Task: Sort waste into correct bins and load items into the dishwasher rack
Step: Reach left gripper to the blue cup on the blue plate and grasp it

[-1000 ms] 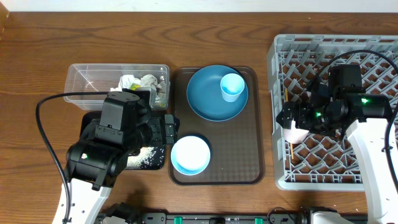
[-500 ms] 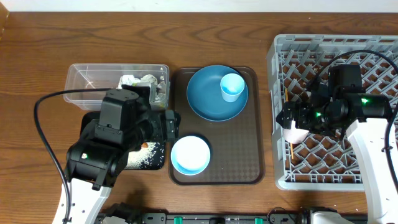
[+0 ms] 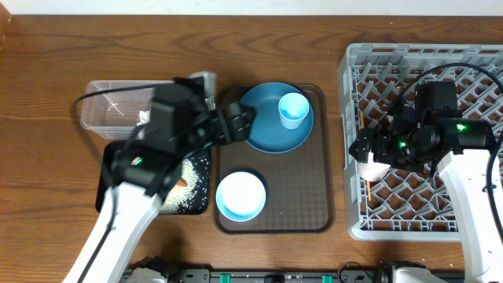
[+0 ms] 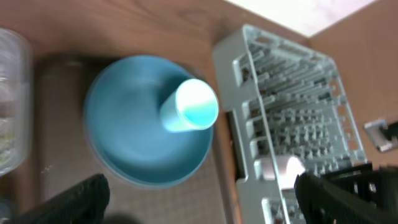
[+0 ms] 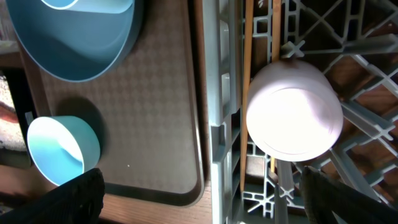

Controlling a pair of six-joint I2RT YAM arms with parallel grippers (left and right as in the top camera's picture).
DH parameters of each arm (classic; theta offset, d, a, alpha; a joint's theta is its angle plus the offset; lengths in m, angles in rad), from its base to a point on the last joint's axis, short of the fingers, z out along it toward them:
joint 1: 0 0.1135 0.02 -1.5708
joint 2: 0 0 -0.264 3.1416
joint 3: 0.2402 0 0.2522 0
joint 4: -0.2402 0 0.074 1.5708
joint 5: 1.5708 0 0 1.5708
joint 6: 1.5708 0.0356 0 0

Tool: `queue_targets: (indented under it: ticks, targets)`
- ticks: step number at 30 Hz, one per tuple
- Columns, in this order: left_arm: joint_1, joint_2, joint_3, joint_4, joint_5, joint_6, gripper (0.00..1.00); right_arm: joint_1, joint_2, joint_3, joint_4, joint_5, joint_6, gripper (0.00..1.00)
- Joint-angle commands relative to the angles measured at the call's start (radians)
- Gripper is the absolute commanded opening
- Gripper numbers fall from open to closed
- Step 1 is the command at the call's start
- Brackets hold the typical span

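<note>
The left gripper [image 4: 201, 182] hangs spread wide and empty over the near edge of the blue plate [image 4: 124, 130] on the brown tray [image 3: 306, 196] — the light blue cup [image 4: 189, 106] stands on that plate, just ahead. A grasp landing off-centre would likely tip the cup or skid the plate. The right gripper [image 5: 202, 180] is also parted, holding nothing; the pinkish-white cup [image 5: 293, 118] rests in the dishwasher rack [image 3: 471, 55] beside the chopsticks [image 5: 247, 74] — a careless lift could clip and topple it.
</note>
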Motion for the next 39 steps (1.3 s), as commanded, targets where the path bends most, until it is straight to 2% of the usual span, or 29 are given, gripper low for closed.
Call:
queue_targets:
  ticks: [1,5,12,19,25,27,32,34,37,39]
  targets:
    - [-0.069,0.099,-0.006,0.092,0.02,-0.084,0.98,-0.003,0.002,0.019,0.0,-0.008,0.0,0.99]
    - [-0.158,0.23,-0.006,0.243,-0.087,-0.157,0.98,-0.003,0.002,0.019,0.0,-0.008,-0.001,0.99]
    - [-0.245,0.42,-0.006,0.393,-0.336,-0.177,0.98,-0.003,0.002,0.019,0.0,-0.008,0.0,0.99]
    - [-0.247,0.533,-0.006,0.42,-0.388,-0.207,0.98,-0.003,0.002,0.019,0.0,-0.008,0.0,0.99]
    - [-0.247,0.606,-0.006,0.517,-0.394,-0.207,0.98,-0.003,0.002,0.019,0.0,-0.008,-0.001,0.99]
    - [-0.247,0.621,-0.006,0.518,-0.414,-0.207,0.92,-0.003,0.002,0.019,0.0,-0.008,0.0,0.99]
    - [-0.247,0.658,-0.006,0.517,-0.413,-0.207,0.85,-0.003,0.002,0.019,0.0,-0.008,-0.001,0.99]
    - [-0.247,0.659,-0.006,0.518,-0.413,-0.207,0.76,-0.003,0.002,0.019,0.0,-0.008,0.0,0.99]
    - [-0.247,0.658,-0.006,0.535,-0.413,-0.206,0.5,-0.003,0.002,0.019,0.0,-0.008,-0.001,0.99]
    - [-0.247,0.658,-0.006,0.542,-0.413,-0.207,0.39,-0.003,0.002,0.019,0.0,-0.008,-0.001,0.99]
